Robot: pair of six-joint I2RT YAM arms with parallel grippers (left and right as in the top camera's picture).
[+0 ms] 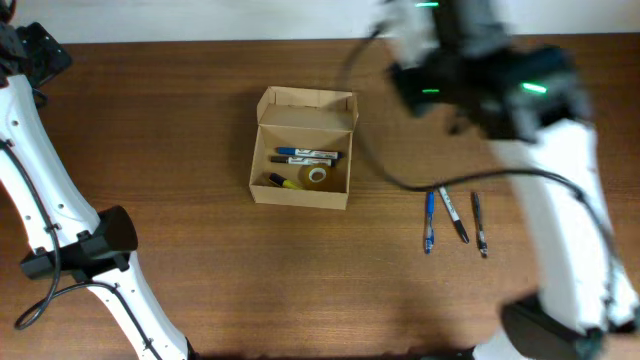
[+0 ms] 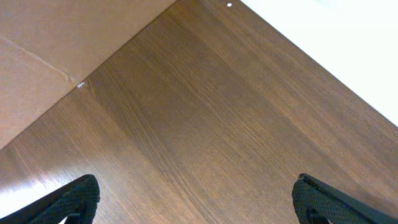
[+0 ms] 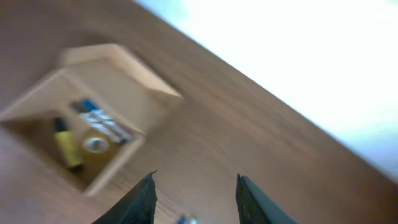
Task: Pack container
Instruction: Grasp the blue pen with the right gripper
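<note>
The container [image 1: 305, 111], a tan cardboard box, stands mid-table with its flap lid tipped back. Inside lie blue-and-white markers [image 1: 305, 155], a yellow marker [image 1: 284, 182] and a small tape roll [image 1: 318, 175]. Three pens [image 1: 455, 215] lie side by side on the wood to its right. My right gripper [image 3: 196, 182] is open and empty, blurred by motion, hovering right of the box [image 3: 121, 78] and above the pens. My left gripper [image 2: 196, 182] stands wide open over bare wood at the far left corner, holding nothing.
The right arm [image 1: 560, 170] reaches in from the lower right over the table's right side. The left arm [image 1: 60, 230] runs along the left edge. In the left wrist view a tan sheet [image 2: 37, 62] lies past the table's edge.
</note>
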